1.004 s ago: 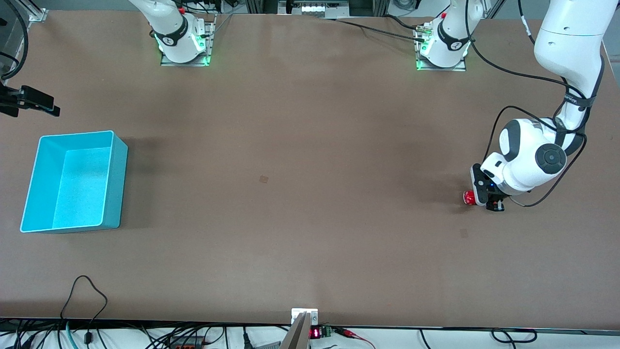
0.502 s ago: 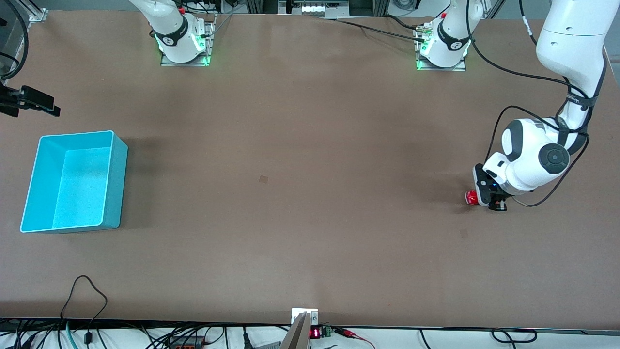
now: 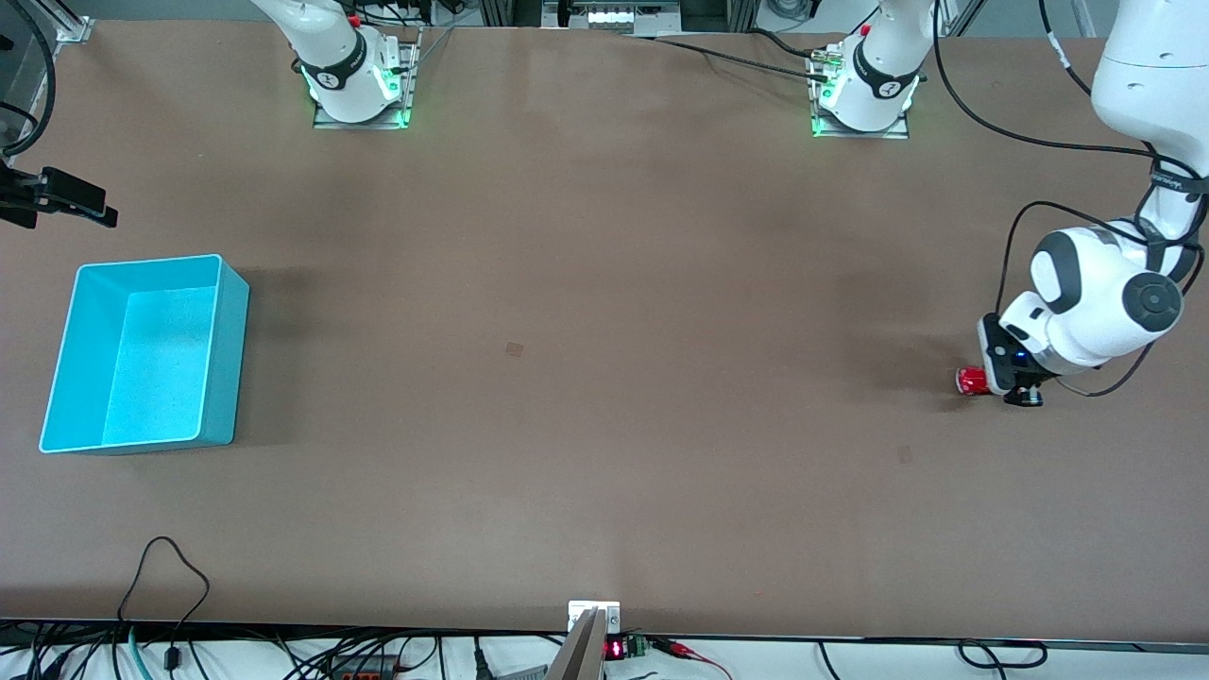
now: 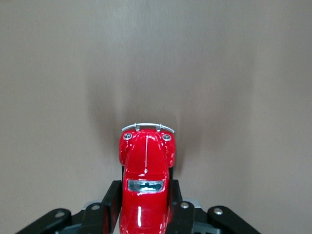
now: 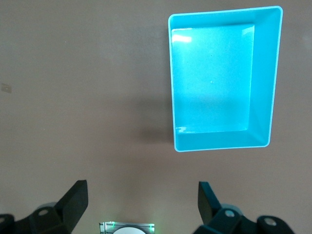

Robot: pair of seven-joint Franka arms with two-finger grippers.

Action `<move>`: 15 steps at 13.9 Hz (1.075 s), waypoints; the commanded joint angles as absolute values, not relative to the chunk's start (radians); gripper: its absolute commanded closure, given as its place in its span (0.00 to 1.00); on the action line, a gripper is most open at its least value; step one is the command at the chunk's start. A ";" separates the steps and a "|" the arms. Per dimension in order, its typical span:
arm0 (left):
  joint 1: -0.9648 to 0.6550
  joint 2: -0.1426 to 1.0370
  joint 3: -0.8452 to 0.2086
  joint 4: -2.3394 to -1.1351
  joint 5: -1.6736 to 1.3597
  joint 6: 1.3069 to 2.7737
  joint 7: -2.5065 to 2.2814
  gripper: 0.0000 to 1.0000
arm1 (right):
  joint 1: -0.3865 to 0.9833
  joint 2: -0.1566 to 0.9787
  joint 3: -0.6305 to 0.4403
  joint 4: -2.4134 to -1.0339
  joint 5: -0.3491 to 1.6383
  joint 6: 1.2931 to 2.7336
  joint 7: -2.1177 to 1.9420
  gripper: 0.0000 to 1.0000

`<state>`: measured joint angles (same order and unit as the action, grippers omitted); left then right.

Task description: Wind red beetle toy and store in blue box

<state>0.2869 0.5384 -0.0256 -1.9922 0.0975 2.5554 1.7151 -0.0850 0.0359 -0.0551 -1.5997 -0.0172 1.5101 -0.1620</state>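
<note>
Pinching the red beetle toy (image 4: pixel 146 190) by its flanks, the left gripper (image 4: pixel 145 207) holds it low on the table. It looks light, glossy and slippery. The right gripper (image 5: pixel 141 204) waits, spread wide.

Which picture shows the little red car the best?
The left wrist view: the red beetle toy fills the middle, clamped between the left gripper fingers, its bumper and window clear. The front view shows only a tiny red speck beside that gripper. The right wrist view shows none of it.
</note>
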 commanded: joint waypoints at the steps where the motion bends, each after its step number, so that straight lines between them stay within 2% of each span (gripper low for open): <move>1: 0.319 0.577 -0.034 -1.979 0.114 2.554 1.749 0.83 | -0.083 0.041 -0.054 -1.586 -0.003 1.505 -0.150 0.00; 2: 0.321 0.577 -0.034 -1.979 0.112 2.554 1.747 0.80 | -0.081 0.041 -0.054 -1.586 -0.003 1.506 -0.150 0.00; 3: 0.319 0.577 -0.034 -1.977 0.106 2.557 1.743 0.57 | -0.081 0.041 -0.054 -1.586 -0.003 1.505 -0.150 0.00; 4: 0.321 0.575 -0.035 -1.961 0.100 2.557 1.741 0.11 | -0.080 0.041 -0.054 -1.586 -0.003 1.506 -0.150 0.00; 5: 0.321 0.569 -0.040 -1.944 0.100 2.547 1.743 0.00 | -0.081 0.041 -0.054 -1.586 -0.003 1.506 -0.150 0.00; 9: 0.321 0.508 -0.055 -1.939 0.095 2.479 1.730 0.00 | -0.080 0.041 -0.054 -1.586 -0.003 1.505 -0.150 0.00; 15: 0.322 0.391 -0.055 -1.939 0.089 2.300 1.616 0.00 | -0.081 0.041 -0.054 -1.586 -0.003 1.505 -0.150 0.00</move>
<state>0.3067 0.4518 -0.0412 -1.9280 0.0963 2.3701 1.6566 -0.0816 0.0363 -0.0539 -1.5997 -0.0168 1.5101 -0.1620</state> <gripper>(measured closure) 0.000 0.000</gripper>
